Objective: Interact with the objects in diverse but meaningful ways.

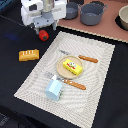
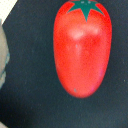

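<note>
One glossy red toy tomato with a green star-shaped stem [image 2: 81, 47] lies on the dark cloth directly beneath the white gripper [image 1: 44, 31], partly hidden by it in the exterior view; the fingers are spread wide open.

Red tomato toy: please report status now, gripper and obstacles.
Gripper directly above tomato, fingers spread wide open. Tomato lying on dark cloth, not gripped. Nothing blocking it.

We see a blocky white gripper [image 1: 43, 29] housing with rounded corners, beneath a grey cylindrical wrist segment.
</note>
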